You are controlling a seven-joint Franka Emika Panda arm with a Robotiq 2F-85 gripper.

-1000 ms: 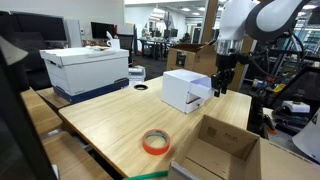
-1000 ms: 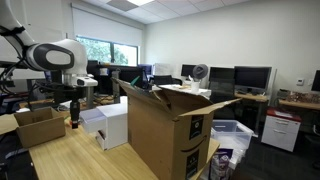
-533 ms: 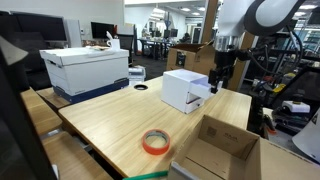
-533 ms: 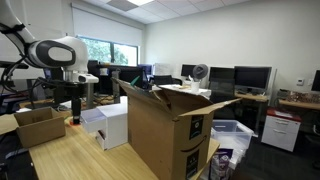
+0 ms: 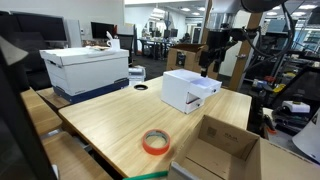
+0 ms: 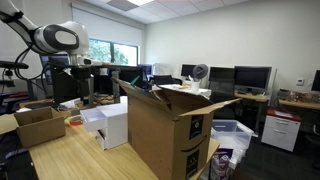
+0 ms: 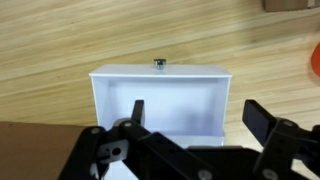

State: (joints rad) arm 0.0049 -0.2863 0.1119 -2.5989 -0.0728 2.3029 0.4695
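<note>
My gripper (image 7: 197, 115) is open, and nothing sits between its black fingers (image 7: 258, 119). It hangs above a small white box (image 7: 160, 100) that has a little dark knob (image 7: 159, 63) at its far edge. In both exterior views the gripper (image 5: 210, 63) (image 6: 78, 84) is raised well above the white box (image 5: 188, 90) (image 6: 110, 125), which rests on the wooden table (image 5: 110, 115). It touches nothing.
An orange tape roll (image 5: 154, 142) lies near the table's front, next to an open cardboard box (image 5: 220, 150). A large white and blue bin (image 5: 85, 68) stands at the far side. A tall open carton (image 6: 165, 130) fills the foreground in an exterior view.
The jaws have opened wide. The arm has lifted from beside the white box and shifted to hang over it.
</note>
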